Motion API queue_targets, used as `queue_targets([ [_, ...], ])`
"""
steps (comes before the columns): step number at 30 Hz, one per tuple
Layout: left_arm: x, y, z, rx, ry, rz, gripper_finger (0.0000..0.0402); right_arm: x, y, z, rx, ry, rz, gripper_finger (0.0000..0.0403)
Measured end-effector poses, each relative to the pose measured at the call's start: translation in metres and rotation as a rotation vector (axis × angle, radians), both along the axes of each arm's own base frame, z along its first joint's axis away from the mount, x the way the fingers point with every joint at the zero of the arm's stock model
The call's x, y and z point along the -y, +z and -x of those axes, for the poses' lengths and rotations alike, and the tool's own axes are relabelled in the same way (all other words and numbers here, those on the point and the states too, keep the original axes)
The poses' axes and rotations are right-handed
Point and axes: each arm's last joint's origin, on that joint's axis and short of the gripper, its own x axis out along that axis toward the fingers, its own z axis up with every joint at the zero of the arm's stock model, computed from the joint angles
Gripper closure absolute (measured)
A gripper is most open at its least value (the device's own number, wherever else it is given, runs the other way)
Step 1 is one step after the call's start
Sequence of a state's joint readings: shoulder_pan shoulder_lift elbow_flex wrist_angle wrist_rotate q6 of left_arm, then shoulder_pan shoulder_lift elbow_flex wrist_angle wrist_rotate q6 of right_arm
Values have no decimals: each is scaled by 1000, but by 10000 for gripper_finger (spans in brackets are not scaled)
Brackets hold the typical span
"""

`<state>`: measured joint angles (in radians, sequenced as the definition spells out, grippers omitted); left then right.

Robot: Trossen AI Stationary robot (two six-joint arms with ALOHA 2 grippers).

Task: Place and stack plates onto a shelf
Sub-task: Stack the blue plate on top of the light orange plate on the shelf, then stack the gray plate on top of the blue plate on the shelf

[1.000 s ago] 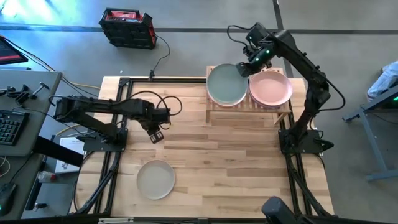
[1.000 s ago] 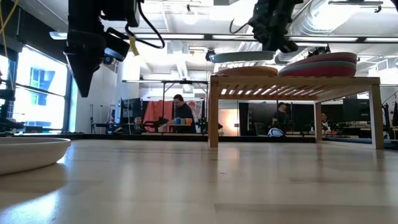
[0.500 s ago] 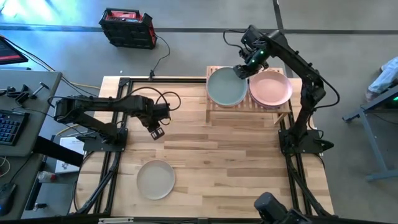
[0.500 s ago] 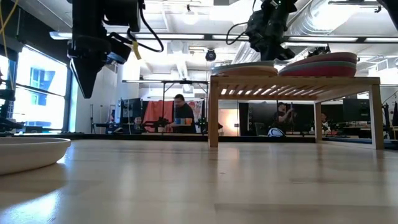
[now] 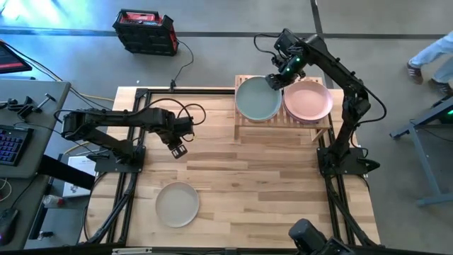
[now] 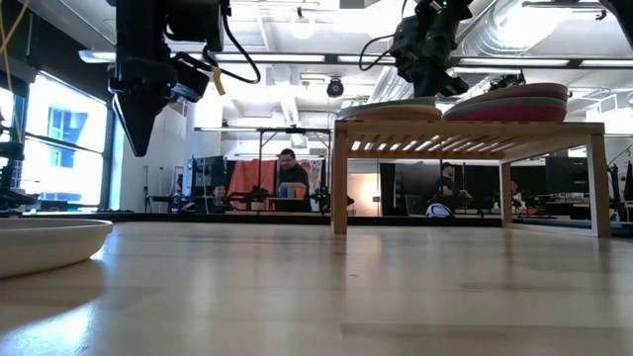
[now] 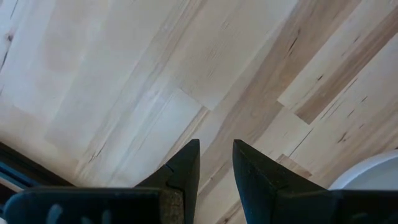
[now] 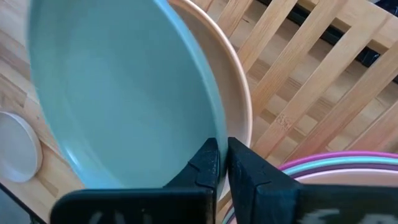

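A mint green plate (image 5: pixel 256 100) (image 8: pixel 124 93) lies on a peach plate (image 8: pixel 241 106) on the left half of the slatted shelf (image 5: pixel 279 121) (image 6: pixel 465 129). A pink-topped stack of plates (image 5: pixel 308 101) (image 6: pixel 509 102) fills the right half. My right gripper (image 5: pixel 274 80) (image 8: pixel 222 149) is at the mint plate's far right rim, shut on it. A beige plate (image 5: pixel 177 204) (image 6: pixel 45 242) rests flat on the table near the near left. My left gripper (image 5: pixel 178 151) (image 7: pixel 216 149) hovers above bare table, pointing down, fingers a little apart. My right gripper pinches the mint green plate's rim (image 8: pixel 216 127) on its far right side between the two fingers. It comes slanting down from the far side. The plate lies in the peach plate on the shelf, roughly level.
The tabletop is bare wood planks between the shelf and the beige plate. The black frame rails (image 5: pixel 131 177) run along the left and right edges. A desk with a keyboard (image 5: pixel 10 145) stands left of the table. People show in the room beyond, in the low view.
My right gripper has come down and lowered the mint green plate from just above the shelf onto the peach plate. It has stayed shut on the rim and has kept still for the last half second.
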<state>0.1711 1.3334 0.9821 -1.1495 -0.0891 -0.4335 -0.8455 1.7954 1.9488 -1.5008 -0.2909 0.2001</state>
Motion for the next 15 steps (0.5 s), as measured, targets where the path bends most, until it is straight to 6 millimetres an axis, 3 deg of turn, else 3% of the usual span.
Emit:
queue_targets([
  [9, 0, 0, 0, 2, 6, 8, 316, 0, 0, -3, -19, -2, 53, 316],
  [15, 4, 0, 0, 10, -2, 68, 316, -1, 6, -2, 9, -13, 28, 293],
])
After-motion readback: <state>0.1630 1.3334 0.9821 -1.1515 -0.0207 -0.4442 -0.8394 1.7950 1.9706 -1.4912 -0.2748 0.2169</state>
